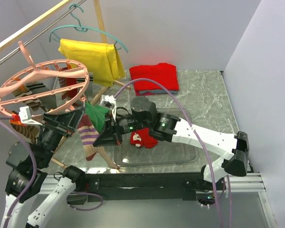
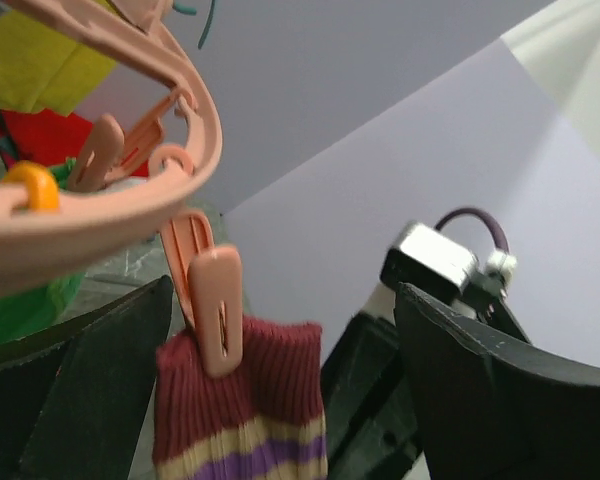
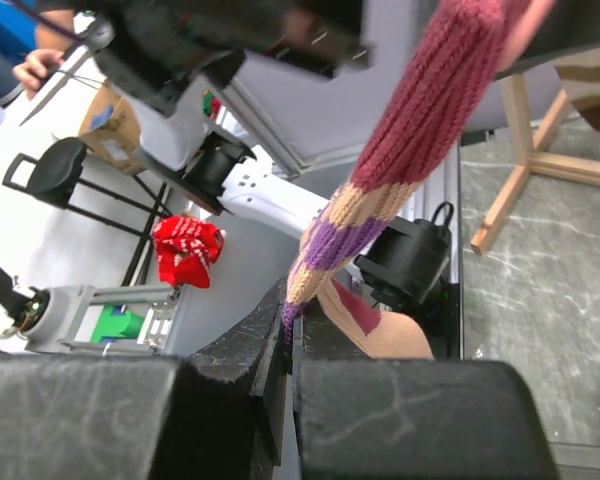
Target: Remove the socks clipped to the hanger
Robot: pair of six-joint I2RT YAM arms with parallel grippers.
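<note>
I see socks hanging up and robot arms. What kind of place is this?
Likely a robot test booth, staged as a laundry corner: plain white walls, a pink ring hanger holding a clipped striped sock.

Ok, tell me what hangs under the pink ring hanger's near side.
A pink clip grips a maroon striped sock, green cloth beside it. The striped sock's lower part is pinched in the right gripper; the left arm partly covers socks further left.

One pink ring hanger (image 2: 110,215), one teal coat hanger (image 1: 85,31), one yellow shirt (image 1: 90,57), one folded red garment (image 1: 154,76) at twelve o'clock, one clear tray (image 1: 180,153) — and at least four socks (image 1: 23,129), counting one striped sock (image 1: 88,135) and one red sock (image 1: 142,138).
</note>
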